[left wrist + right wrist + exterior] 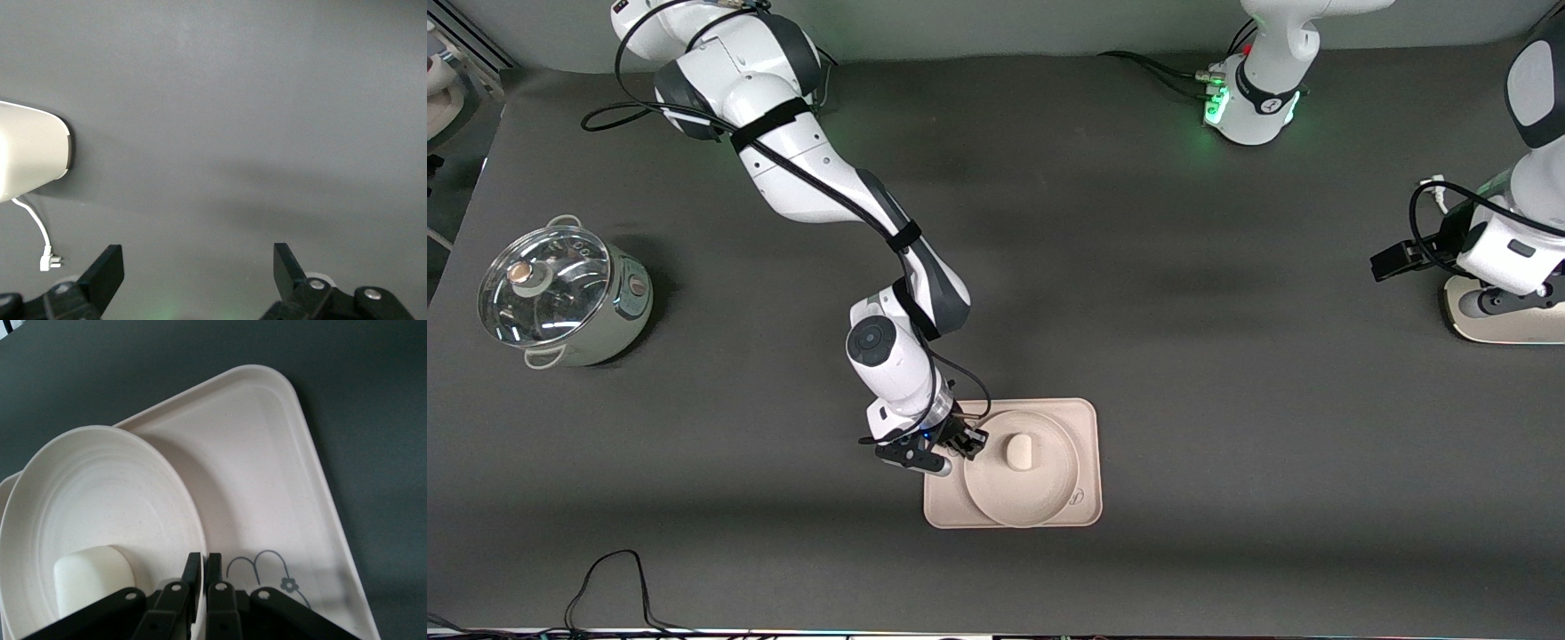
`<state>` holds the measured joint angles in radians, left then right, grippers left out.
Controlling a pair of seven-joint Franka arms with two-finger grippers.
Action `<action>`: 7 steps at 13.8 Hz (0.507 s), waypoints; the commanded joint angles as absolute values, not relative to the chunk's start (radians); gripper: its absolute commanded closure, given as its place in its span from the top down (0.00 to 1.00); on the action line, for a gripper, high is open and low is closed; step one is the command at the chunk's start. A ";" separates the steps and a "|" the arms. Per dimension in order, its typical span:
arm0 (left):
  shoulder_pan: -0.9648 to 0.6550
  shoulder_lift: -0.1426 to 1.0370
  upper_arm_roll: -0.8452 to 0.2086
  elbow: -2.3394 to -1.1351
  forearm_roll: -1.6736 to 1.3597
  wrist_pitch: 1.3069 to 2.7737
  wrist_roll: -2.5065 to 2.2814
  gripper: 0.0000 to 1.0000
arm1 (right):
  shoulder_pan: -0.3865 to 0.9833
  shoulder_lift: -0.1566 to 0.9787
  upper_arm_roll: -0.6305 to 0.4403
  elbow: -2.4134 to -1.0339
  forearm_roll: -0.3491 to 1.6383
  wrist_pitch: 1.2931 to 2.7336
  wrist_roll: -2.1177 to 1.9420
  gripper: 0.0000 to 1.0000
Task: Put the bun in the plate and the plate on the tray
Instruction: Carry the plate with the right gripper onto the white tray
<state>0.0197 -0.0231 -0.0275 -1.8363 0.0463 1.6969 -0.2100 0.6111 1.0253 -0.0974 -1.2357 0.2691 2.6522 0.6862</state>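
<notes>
Bun [1019, 451] in plate [1040, 498] — on tray [1088, 427].

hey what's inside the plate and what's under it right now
Inside the plate lies the bun. Under it is the tray, whose middle the plate covers. The right tool pinches the plate's rim.

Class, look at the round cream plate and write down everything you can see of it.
The round, shallow, plain cream-beige plate looks like matte speckled plastic or ceramic, with a low raised rim and faint concentric rings inside. It sits on the cream rectangular tray. A small cream-white bun lies in it. The right gripper pinches its rim, fingers nearly shut.
</notes>
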 commanded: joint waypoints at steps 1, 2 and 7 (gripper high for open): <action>0.018 -0.028 -0.026 -1.838 0.048 1.700 -0.206 1.00 | 0.609 1.029 -0.094 -1.206 0.301 2.651 0.655 1.00; 0.018 -0.028 -0.026 -1.838 0.048 1.700 -0.206 1.00 | 0.609 1.019 -0.094 -1.209 0.299 2.643 0.655 1.00; 0.017 -0.028 -0.026 -1.838 0.048 1.700 -0.206 1.00 | 0.609 0.864 -0.106 -1.216 0.284 2.328 0.657 1.00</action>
